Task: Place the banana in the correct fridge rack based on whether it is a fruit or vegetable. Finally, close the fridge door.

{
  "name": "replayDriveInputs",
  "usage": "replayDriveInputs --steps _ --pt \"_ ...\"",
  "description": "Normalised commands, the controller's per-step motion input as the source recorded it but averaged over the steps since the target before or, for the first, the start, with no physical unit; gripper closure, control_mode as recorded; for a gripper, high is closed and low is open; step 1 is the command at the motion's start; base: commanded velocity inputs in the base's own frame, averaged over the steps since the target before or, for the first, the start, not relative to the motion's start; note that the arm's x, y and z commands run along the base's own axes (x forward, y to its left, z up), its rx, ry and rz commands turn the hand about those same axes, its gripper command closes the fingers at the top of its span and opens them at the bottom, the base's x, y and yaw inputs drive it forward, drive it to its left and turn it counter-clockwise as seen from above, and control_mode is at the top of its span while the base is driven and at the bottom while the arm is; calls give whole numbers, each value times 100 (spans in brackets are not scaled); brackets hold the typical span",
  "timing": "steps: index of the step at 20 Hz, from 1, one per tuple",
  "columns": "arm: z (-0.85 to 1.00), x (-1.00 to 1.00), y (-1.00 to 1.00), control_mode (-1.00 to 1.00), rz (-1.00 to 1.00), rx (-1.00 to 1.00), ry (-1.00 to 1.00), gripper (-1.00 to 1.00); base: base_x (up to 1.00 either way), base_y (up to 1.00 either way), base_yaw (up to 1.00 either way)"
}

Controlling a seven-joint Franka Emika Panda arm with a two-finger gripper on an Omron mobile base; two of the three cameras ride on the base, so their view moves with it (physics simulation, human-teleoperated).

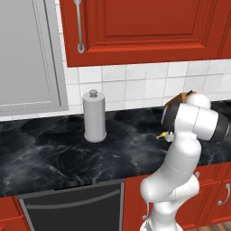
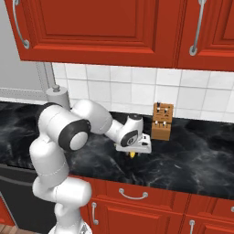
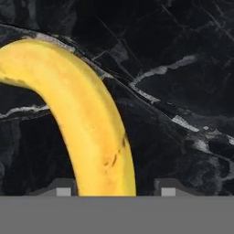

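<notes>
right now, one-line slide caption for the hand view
Curved yellow banana on black marble counter, running between the open pincer tips.

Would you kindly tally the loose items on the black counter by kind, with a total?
Banana: 1, between the claw fingertips
Grey canister with knob lid: 1
Wooden knife block: 1
Total: 3
</notes>
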Motion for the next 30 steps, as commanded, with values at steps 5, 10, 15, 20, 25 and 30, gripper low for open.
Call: replayDriveInputs --steps 5,10,15,20,25,30 --pt "1 -10 0 -100 0 0 -1 100 0 0 0" --pt "61 -50 29 -100 1 -1 -17 100 0 0 0" --pt "100 -68 79 -100 0 -1 -12 100 0 0 0" --pt "100 -77 93 -100 -6 -1 -1 100 0 0 0" --pt "93 -56 98 -100 -14 0 1 100 0 0 0" --pt "24 -27 29 -100 -10 0 -2 100 0 0 0"
